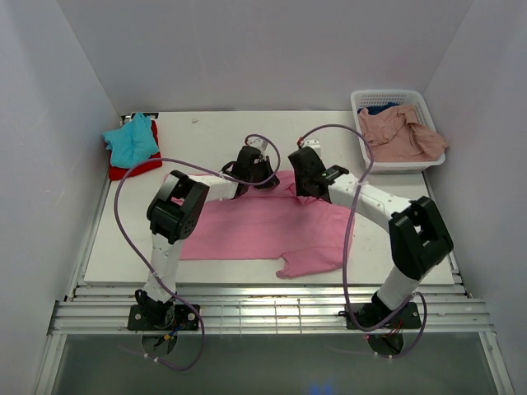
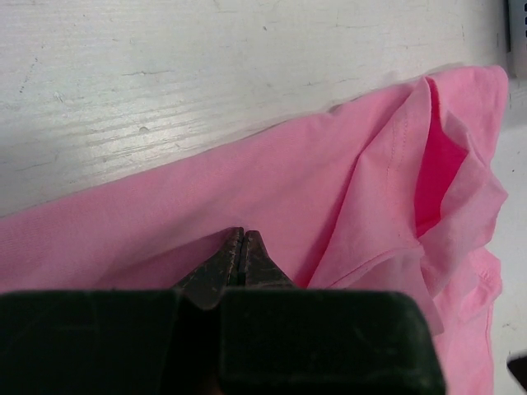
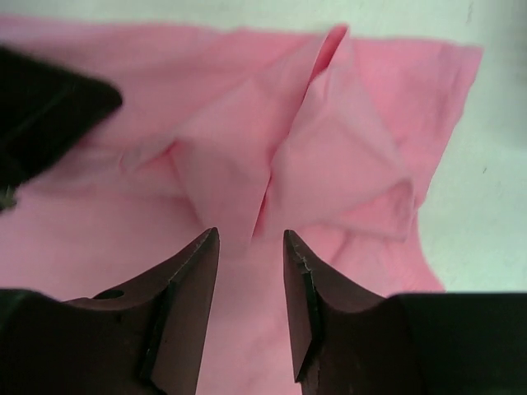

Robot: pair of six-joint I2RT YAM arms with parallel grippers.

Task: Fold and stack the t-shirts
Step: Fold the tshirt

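White walls box in a pale table (image 1: 214,132), and the bright pink t-shirt (image 1: 255,226) lies spread across its middle. It is mostly flat, with one sleeve trailing toward the near edge and the far edge rumpled where both arms reach in. At the far left corner a teal t-shirt (image 1: 132,141) sits on a red t-shirt (image 1: 142,169), which looks like the stack being built. At the far right a white lattice basket (image 1: 391,97) holds a dark blue t-shirt (image 1: 380,109), and a dusty salmon-pink t-shirt (image 1: 399,136) is draped over its rim.

The left gripper (image 2: 242,243) is at the pink shirt's far edge with its jaws pressed together. Its tip meets the cloth and creases run away from it, but the wrist view does not show whether any fabric is caught between the fingers. The right gripper (image 3: 251,239) is just beside it on the right, jaws parted and holding nothing. It sits low over the pink cloth, with a raised, peaked fold just ahead of its fingertips.

The step in hand appears to be the start of folding the pink shirt: taking hold along its far edge, with no fold laid yet. The next move probably calls for the right gripper to ease forward onto that ridge and close on it. Both arms would then hold the far edge at matching points and could carry it evenly toward the near hem. The cloth is soft and bunched here, so a shallow pinch may slip or catch only one layer
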